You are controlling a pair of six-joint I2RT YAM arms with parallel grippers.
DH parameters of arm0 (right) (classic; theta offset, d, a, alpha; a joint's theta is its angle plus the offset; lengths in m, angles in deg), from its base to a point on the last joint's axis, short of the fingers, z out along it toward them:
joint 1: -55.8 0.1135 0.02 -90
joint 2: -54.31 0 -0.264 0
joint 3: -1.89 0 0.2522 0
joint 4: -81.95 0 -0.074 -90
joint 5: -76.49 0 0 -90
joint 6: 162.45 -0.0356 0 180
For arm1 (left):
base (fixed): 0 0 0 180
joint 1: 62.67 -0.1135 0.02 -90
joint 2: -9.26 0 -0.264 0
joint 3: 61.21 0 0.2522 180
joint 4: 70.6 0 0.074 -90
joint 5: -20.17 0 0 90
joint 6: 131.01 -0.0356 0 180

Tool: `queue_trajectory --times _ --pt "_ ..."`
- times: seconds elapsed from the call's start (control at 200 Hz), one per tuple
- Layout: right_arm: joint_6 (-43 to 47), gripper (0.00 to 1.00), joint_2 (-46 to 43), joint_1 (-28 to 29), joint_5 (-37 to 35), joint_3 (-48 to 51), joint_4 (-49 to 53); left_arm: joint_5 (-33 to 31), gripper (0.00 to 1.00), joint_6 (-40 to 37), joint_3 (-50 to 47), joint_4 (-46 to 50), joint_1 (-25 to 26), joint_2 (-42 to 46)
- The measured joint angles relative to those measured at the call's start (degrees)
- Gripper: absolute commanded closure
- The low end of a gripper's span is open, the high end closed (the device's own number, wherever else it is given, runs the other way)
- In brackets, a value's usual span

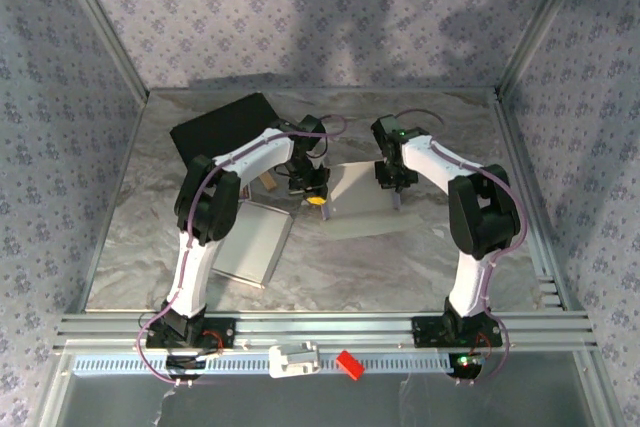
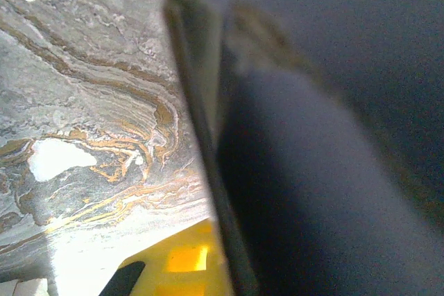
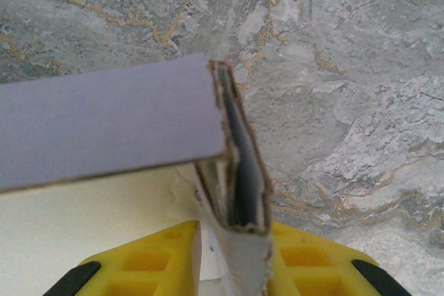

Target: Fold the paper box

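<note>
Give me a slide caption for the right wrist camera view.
Right gripper straddling a folded wall of the paper box above the marble table.

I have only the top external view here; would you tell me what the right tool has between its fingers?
Observer: In the right wrist view, a folded wall of the paper box stands between the right tool's yellow fingers.
Operator: Thank you. Is that wall a single layer?
Observer: No, its rough brown end shows several layers folded together around a dark inner face.
Operator: And what does the left wrist view show?
Observer: A blurred dark panel very close to the camera, with one yellow finger of the left tool beside its edge, above the marble table.
</note>
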Motion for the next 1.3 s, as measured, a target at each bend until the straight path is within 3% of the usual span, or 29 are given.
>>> queue_trajectory --times 0.115,0.18,0.45,0.8,1.139,1.299 --pt "0.00 0.75 0.00 0.00 0.17 0.46 -0.46 0.02 1.00 -0.02 0.17 0.04 0.00 -0.13" --pt "0.11 0.83 0.02 0.00 0.04 0.48 -0.46 0.02 1.00 -0.02 0.52 0.28 -0.02 -0.35" --pt "-2.03 1.00 0.96 2.12 -5.95 -0.61 1.97 -0.02 1.00 -0.02 0.81 0.42 0.00 -0.44" --pt "-11.78 1.00 4.28 8.63 -19.63 -6.45 12.24 -0.28 1.00 0.42 0.81 0.24 0.00 -0.44" --pt "-13.55 1.00 4.57 9.11 -19.98 -5.66 12.48 -0.42 1.00 1.77 0.63 -0.26 0.00 -0.44" --pt "-12.04 1.00 4.57 7.69 -17.18 -4.26 10.34 -0.68 0.80 3.34 -1.01 -3.15 -0.28 -0.07"
